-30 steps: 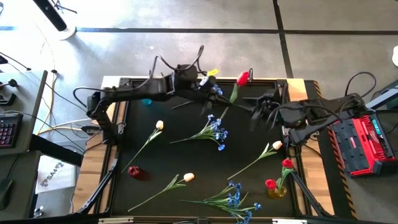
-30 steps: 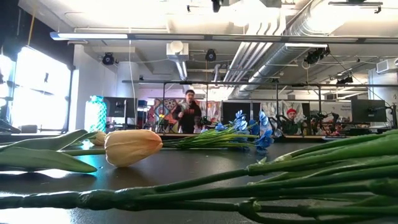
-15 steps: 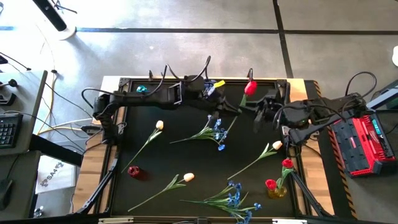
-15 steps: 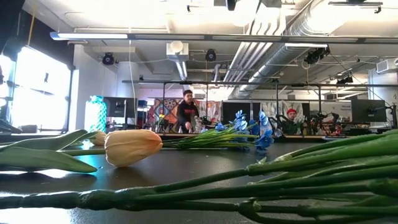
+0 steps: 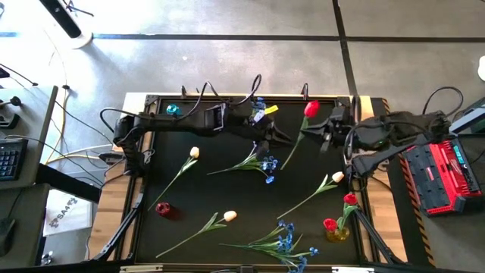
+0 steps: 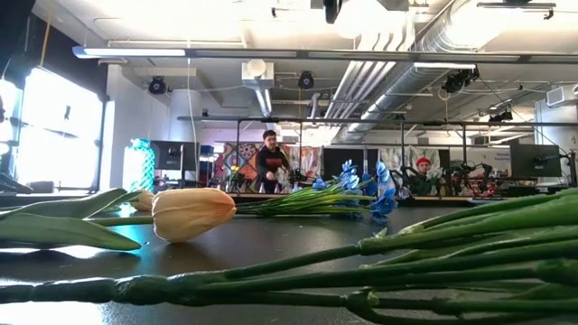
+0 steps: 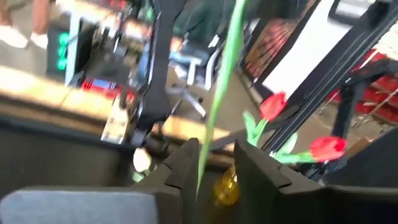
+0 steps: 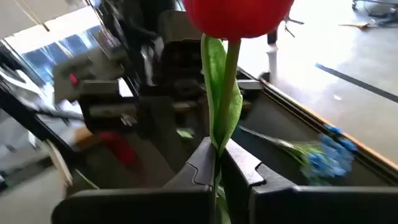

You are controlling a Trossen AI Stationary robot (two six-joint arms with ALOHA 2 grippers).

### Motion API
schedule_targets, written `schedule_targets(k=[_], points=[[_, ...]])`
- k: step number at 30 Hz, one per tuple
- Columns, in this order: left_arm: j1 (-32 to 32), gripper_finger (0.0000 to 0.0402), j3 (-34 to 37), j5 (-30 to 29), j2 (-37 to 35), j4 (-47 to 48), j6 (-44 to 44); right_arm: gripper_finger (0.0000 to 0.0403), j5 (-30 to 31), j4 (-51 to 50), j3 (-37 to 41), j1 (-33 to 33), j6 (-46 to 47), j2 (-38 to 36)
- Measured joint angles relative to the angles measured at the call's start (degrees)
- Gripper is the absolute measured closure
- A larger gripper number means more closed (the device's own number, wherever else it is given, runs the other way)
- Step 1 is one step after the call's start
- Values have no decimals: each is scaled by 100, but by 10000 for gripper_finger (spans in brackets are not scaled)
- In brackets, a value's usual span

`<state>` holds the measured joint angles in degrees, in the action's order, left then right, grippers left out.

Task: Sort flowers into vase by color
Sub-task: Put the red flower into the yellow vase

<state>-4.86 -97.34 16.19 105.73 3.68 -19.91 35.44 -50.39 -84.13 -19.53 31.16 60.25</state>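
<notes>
Near the far edge of the matte black table [image 5: 227, 189], your right gripper [image 5: 314, 133] is pinched tight on the thin green stem of a glossy red artificial tulip [image 5: 311, 108], just below the rounded bloom; the right wrist view shows the two dark angular fingers [image 8: 205, 165] closed on the stem with a narrow leaf folded between them. Your left gripper [image 5: 282, 138] sits just beside it, lower on the same stem, its wedge-shaped fingers [image 7: 183, 165] parted with the stem running loose in the gap, so it is released. Note that the tulip hangs in the air between both arms, bloom toward the far edge. Elsewhere on the table you have smooth cream-yellow tulips [image 5: 229, 216], one at the left of the low view, sprays of small blue blossoms [image 5: 264, 158], a small red glass vase [image 5: 163, 208] and a rounded yellow glass vase [image 5: 336, 231] already holding two red tulips.
</notes>
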Motion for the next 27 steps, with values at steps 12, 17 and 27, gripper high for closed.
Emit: schedule_targets(k=[12,17,27], points=[[103,284,0,-344,0,706,-7,402,-1036,-3895,-1294,-720,1589,1],[108,284,0,-467,0,854,-60,402,-1416,-3825,-1158,-1212,2034,-143],[195,284,0,-698,-2,1024,-86,403,-1402,-3612,-531,-2577,3072,-179]])
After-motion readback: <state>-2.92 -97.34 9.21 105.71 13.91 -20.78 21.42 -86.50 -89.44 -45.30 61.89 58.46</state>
